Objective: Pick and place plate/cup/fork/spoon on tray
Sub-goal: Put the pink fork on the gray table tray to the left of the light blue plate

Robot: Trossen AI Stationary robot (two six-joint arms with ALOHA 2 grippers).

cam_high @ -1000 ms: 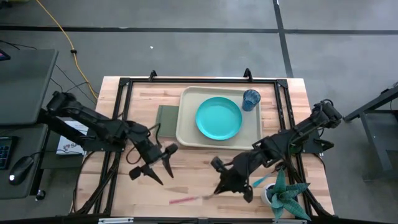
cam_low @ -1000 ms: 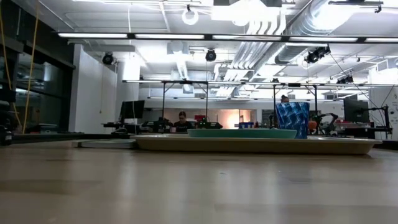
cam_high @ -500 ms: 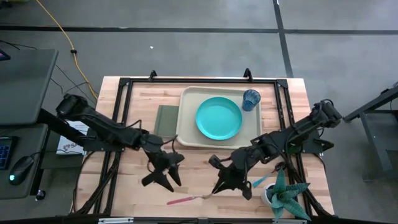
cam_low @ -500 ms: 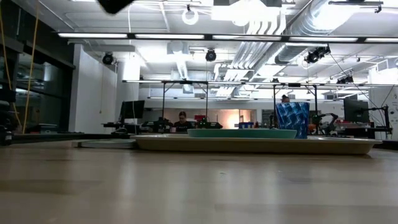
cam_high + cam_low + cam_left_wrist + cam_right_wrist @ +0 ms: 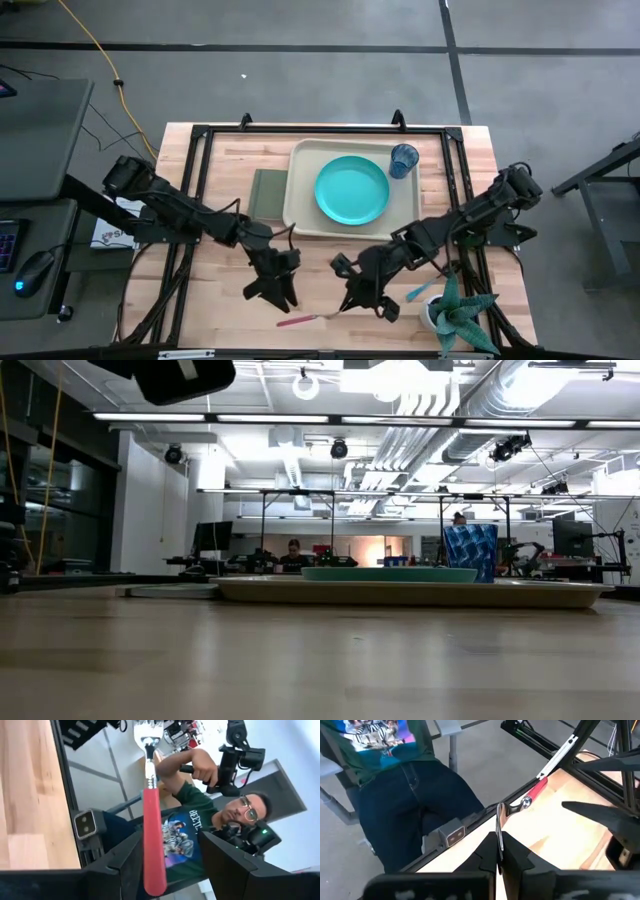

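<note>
Jaws spread, the left gripper [image 5: 278, 294] is hovering over the pink handle of the fork [image 5: 300, 320] held up at the table's near edge, while the right gripper [image 5: 352, 300], fingers pressed shut, is pinching its tines.

My rig's two arms are matte black, jointed and slim, each ending in two dark, pointed fingers, with thin black cabling along them.

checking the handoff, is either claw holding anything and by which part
The right claw is shut on the fork at its tine end. The left claw is open just short of the pink handle, not gripping.
</note>
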